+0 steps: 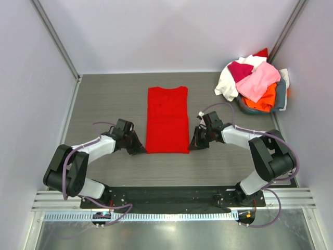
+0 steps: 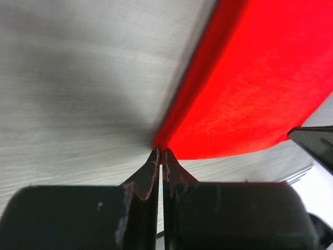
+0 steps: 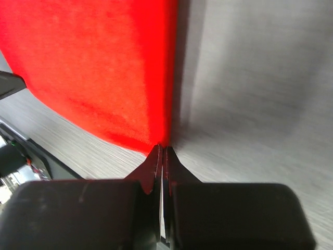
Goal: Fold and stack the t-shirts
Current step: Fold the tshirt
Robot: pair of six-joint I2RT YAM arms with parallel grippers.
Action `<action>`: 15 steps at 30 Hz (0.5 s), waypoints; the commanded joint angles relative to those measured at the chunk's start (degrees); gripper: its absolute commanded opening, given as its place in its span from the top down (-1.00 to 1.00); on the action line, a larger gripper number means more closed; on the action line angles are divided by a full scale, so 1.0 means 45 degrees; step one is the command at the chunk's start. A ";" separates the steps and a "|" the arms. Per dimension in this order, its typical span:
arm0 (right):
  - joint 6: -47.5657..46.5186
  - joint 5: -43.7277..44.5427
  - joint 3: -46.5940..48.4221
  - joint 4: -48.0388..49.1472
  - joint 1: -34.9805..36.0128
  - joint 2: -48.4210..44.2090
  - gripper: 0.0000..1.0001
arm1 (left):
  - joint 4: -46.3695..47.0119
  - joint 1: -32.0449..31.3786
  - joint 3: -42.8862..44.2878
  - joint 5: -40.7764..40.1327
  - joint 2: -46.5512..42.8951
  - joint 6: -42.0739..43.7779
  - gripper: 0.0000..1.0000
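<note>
The bright red t-shirt (image 1: 166,120) lies flat on the grey table (image 1: 104,99) as a long narrow strip, folded lengthwise. My left gripper (image 1: 139,149) is at its near left corner and my right gripper (image 1: 193,145) is at its near right corner. In the left wrist view my gripper (image 2: 160,151) is shut, with the tips pinching the corner of the red cloth (image 2: 250,88). In the right wrist view my gripper (image 3: 162,147) is shut the same way on the other corner of the cloth (image 3: 93,67). Both corners stay low at the table.
A grey basket (image 1: 281,99) stands at the far right against the wall, heaped with pink (image 1: 257,80), white (image 1: 226,83), magenta (image 1: 239,69) and orange (image 1: 265,101) t-shirts. White walls close in the table on the left, back and right.
</note>
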 commanded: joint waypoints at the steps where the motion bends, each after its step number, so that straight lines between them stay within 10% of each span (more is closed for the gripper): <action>1: 0.0300 0.0354 -0.0860 0.0566 0.0084 -0.0628 0.97 | 0.0847 -0.0207 -0.0929 -0.0043 -0.0385 -0.0031 1.00; 6: 0.0497 0.0394 -0.1468 0.0860 0.0181 -0.1076 0.84 | 0.0986 -0.0344 -0.1419 0.0017 -0.0811 -0.0110 0.98; 10: 0.0692 0.0530 -0.1722 0.0860 0.0376 -0.1915 -0.02 | 0.0850 -0.0344 -0.1595 -0.0081 -0.1691 -0.0246 0.57; 15: 0.1082 0.1153 -0.1567 0.0666 0.1079 -0.1977 -0.05 | 0.0519 -0.0442 -0.1576 -0.0296 -0.2122 -0.0520 0.25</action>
